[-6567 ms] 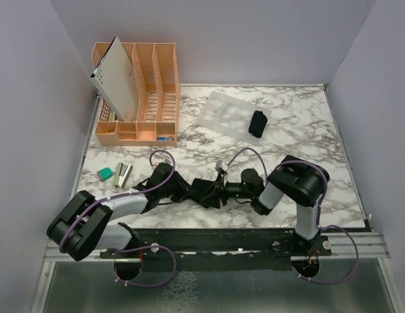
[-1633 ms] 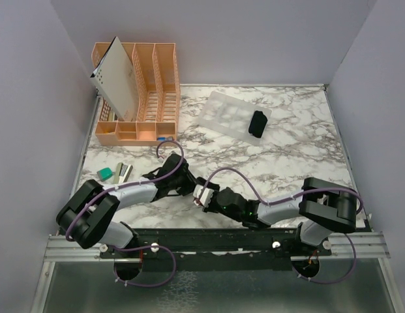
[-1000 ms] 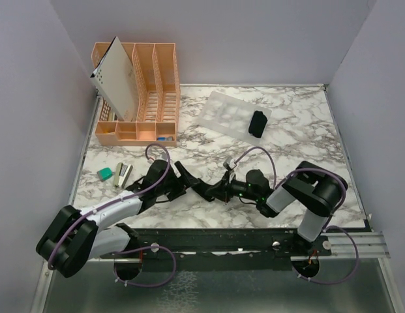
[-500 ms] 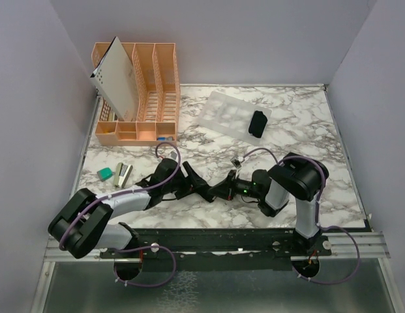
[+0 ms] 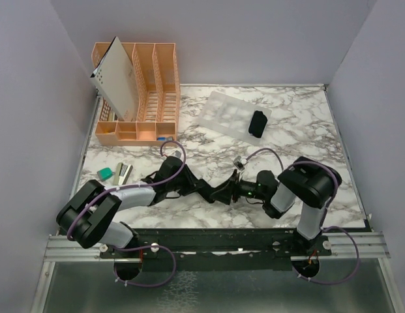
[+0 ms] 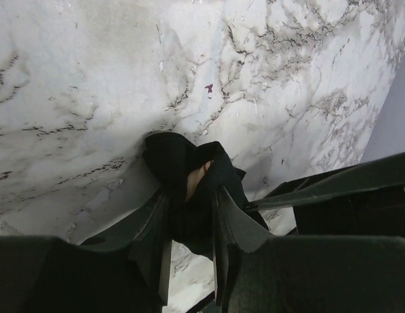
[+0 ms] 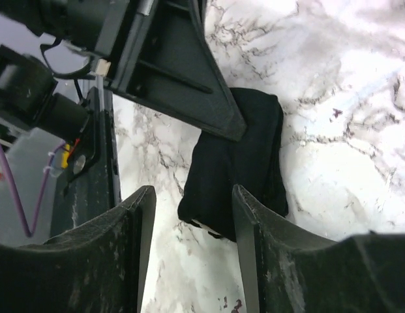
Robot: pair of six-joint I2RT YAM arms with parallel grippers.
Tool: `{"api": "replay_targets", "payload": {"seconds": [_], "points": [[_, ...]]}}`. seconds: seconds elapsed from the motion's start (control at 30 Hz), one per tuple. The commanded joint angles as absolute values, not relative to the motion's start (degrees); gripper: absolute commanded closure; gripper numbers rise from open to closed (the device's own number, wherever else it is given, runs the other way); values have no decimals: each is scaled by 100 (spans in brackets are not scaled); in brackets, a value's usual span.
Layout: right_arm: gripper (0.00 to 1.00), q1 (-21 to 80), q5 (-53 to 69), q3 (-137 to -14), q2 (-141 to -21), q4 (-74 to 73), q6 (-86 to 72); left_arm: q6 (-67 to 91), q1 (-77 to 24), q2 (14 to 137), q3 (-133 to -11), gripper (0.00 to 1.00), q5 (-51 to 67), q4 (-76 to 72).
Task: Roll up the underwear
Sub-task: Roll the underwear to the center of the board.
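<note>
The underwear (image 5: 213, 193) being worked lies as a small black wad on the desk (image 5: 300, 150), near its front edge and right between the two arms. The left tool (image 6: 189, 218) is closed on it: in the left wrist view both fingers pinch a fold of the dark cloth, with a sliver of tan band showing just above the pinch. That grip probably serves to keep the half-formed roll from springing loose.

The right tool (image 7: 192, 190) stands open, its fingers spread on either side of the near end of the bundle. One finger overlaps the cloth in the wrist view, while bare marble shows between the other finger and the cloth. It holds nothing, and it looks placed to take a new bite or to tuck the roll tighter while the left side holds.

A second garment, already a compact black roll (image 5: 257, 124), rests on the clear tray (image 5: 222, 114) at the back, well apart from the arms. So the job seems about half done.
</note>
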State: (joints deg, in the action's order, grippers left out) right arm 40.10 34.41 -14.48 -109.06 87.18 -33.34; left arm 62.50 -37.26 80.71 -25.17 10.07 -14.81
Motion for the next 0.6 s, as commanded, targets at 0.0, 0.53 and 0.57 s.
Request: {"api": "replay_targets", "payload": {"seconds": [0.0,0.53,0.57], "points": [[45,4034,3739,-1330,-10005,7315,-2206,6094,-3757,7970,-2675,84,881,-746],[40,6148,-623,-2378,-7530,2942,1464,6917,-3752,8104,-3109,100,978,160],[40,6323,-756,-2419,-7546,2910,1624,6920,-3753,8110,-3137,100,979,197]]}}
